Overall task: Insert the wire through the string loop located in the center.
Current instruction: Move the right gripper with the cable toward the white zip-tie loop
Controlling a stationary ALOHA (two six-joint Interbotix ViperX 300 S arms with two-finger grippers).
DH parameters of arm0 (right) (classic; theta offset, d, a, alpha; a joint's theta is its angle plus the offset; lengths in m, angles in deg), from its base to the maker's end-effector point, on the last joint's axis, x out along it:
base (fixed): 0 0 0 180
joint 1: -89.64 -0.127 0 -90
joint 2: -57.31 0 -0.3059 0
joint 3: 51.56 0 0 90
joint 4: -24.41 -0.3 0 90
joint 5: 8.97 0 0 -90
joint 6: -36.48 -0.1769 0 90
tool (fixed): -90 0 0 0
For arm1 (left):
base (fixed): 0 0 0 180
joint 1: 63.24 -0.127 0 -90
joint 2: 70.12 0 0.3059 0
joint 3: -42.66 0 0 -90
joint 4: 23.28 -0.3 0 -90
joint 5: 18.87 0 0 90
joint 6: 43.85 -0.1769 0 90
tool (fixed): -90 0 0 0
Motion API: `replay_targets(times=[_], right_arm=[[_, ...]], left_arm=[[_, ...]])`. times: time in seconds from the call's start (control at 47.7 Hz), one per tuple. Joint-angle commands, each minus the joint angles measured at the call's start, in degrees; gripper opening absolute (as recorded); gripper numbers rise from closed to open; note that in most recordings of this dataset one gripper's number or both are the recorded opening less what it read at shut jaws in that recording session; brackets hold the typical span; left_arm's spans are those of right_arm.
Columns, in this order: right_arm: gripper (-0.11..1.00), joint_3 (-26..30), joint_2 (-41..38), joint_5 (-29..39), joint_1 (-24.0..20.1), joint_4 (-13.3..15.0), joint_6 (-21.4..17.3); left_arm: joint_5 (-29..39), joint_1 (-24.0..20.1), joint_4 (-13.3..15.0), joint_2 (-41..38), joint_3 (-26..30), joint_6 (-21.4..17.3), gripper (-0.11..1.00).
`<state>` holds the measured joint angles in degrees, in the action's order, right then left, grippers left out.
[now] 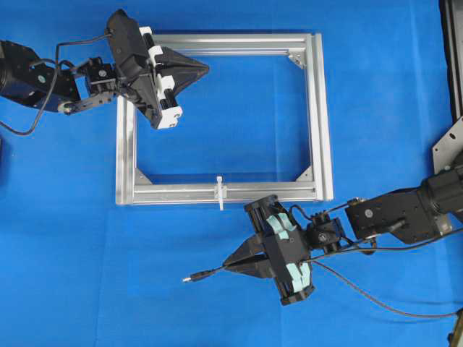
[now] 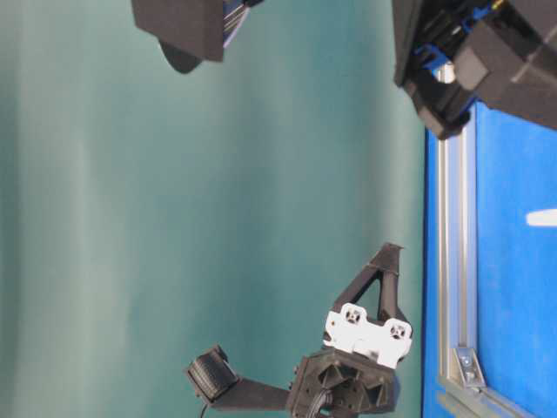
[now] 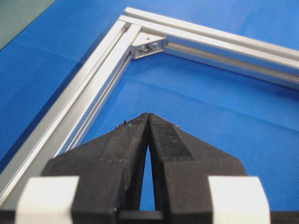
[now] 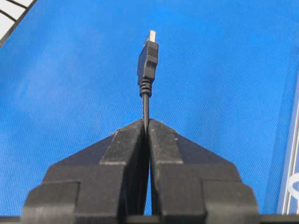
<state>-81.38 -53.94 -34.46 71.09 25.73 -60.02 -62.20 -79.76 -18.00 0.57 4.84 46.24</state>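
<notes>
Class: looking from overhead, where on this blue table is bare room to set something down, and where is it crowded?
Bare: inside the frame, right of the left hand; also the table's lower left. Crowded: below the loop, where the right hand holds the wire.

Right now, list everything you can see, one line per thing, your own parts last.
wire: one, black, right of the frame, plug pointing left
string loop: one, white, middle of the frame's near bar
frame: one, silver, centre of the cloth
corner brackets: four, silver, inside the frame's corners
cloth: one, blue, covering the table
left claw: black, shut, empty, over the frame's top left
right claw: black, shut on the wire
</notes>
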Motion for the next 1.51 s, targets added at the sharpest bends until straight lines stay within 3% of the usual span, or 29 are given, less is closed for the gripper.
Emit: replay_targets(times=[0.0, 0.65, 1.112, 1.489], right_arm=[[-0.03, 0.35, 1.85, -0.09, -0.26, 0.09, 0.09], [-0.03, -0.35, 2.2, -0.44, -0.26, 0.0, 0.09], [-0.03, -4.92, 4.83, -2.64, -0.26, -0.09, -0.09], [-0.03, -13.8, 11.07, -2.99, -0.35, -2.11, -0.26]], left_arm=[[-0.35, -0.09, -0.18, 2.02, 0.35, 0.0, 0.0], [-0.35, -0.09, -0.18, 2.46, -0.62, 0.35, 0.0], [-0.44, -0.09, -0.18, 2.46, -0.7, 0.44, 0.0], [-0.62, -0.09, -0.18, 2.37, -0.7, 0.44, 0.0]])
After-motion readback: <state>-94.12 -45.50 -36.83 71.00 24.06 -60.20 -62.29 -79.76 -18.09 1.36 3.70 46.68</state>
